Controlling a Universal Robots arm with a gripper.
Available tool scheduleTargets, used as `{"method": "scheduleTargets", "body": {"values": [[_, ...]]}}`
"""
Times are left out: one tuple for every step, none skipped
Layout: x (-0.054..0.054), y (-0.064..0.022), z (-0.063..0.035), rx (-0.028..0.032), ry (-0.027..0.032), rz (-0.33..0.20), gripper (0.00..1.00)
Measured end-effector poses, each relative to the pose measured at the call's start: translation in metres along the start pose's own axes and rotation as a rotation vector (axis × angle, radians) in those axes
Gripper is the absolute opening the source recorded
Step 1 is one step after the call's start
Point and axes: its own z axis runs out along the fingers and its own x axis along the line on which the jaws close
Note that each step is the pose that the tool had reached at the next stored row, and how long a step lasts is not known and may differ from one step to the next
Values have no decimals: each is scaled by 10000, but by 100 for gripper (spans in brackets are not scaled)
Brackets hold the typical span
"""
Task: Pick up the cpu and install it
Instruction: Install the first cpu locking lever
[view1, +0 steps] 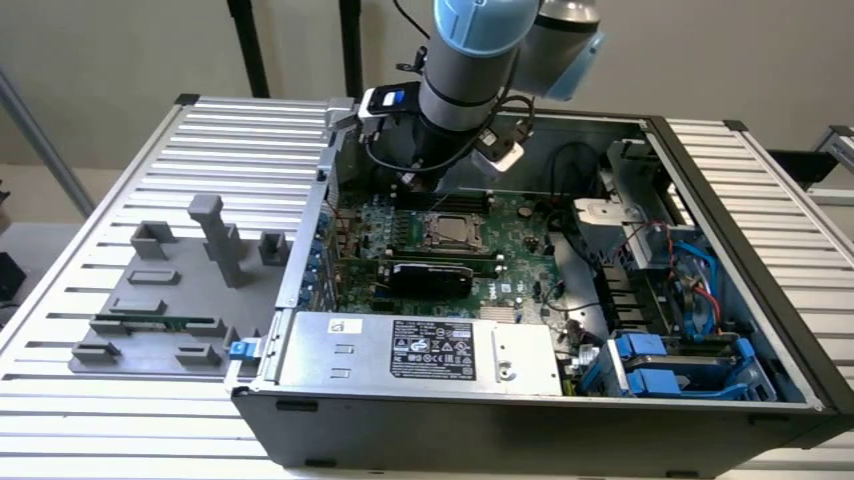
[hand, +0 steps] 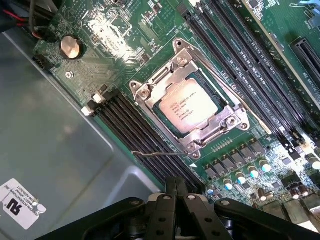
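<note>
Exterior view, reading from its left: a grey fixture tray (view1: 160, 300) is sitting on the slatted table (view1: 80, 200), with a long green memory stick (view1: 154, 322) lying in one of its slots. Just beside it on the exterior view's right, the open computer case (view1: 534, 420) is showing its green motherboard (view1: 514, 255), and the arm (view1: 474, 50) is hanging over the case's far edge, above the board.

The cpu (view1: 450, 231) is already lying in the socket frame (view1: 442, 215) near the middle of the board. From the wrist camera, the cpu (hand: 188, 106) is showing its silvery top plate framed by the metal socket frame (hand: 235, 122), with dark memory slots (hand: 135, 130) running alongside.

The gripper (hand: 175, 192) is appearing as closed-together black fingers (hand: 165, 210) with nothing between them, well above the chip and apart from it.

Judging by this, the chip is placed and the hand is empty. Doing this step well is a matter of checking that the plate is sitting flat and square inside the frame, with no corner riding on the rim, and keeping the fingers clear of the thin wire lever (hand: 157, 154) and the neighbouring slots.
</note>
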Motion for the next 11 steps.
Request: {"method": "scheduleTargets", "body": {"values": [[0,1,8,-39,21,-15,11],[0,2,16,-78,38,-29,11],[0,3,25,-109,54,-39,11],[0,4,35,-135,63,-44,11],[1,5,46,-155,61,-45,11],[1,5,56,-175,56,-44,11],[3,5,67,-193,55,-37,11],[5,5,78,-213,66,-11,11],[5,6,90,-234,82,29,11],[4,7,100,-258,99,80,11],[4,9,108,-286,115,136,11]]}}
